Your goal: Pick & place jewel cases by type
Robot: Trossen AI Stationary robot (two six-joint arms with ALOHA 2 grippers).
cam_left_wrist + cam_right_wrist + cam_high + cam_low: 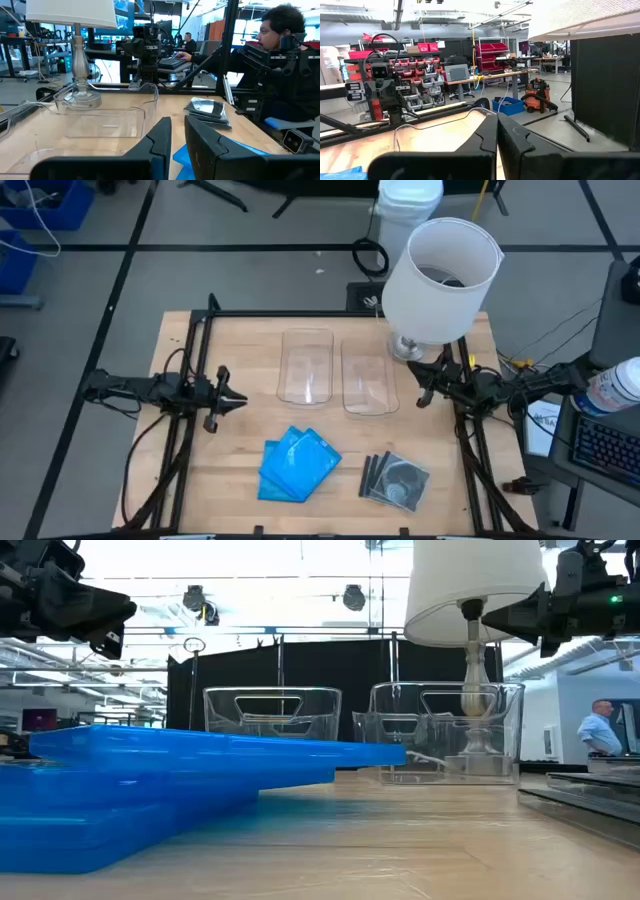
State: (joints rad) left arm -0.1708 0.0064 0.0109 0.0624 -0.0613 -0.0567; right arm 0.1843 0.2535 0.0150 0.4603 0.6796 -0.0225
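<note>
Nearest the counter's (240, 450) front edge, the blue jewel cases (298, 464) lie heaped left of the clear jewel cases (395, 478). Behind both stand two clear bins (335, 370), then a lamp (440, 275). Flanking the bins, the left claw (238, 399) hovers slightly parted, empty; the right claw (424, 387) is closed, empty.

Two clear plastic bins (306, 366) (367, 376) lie side by side near the middle of the wooden tabletop (240, 430). A lamp (438, 272) with a white shade and a silver stem stands at the tabletop's far right corner, just beside the right-hand bin. In the room beyond, one person (280, 60) sits close to the tabletop and another (601, 730) stands farther off.
</note>
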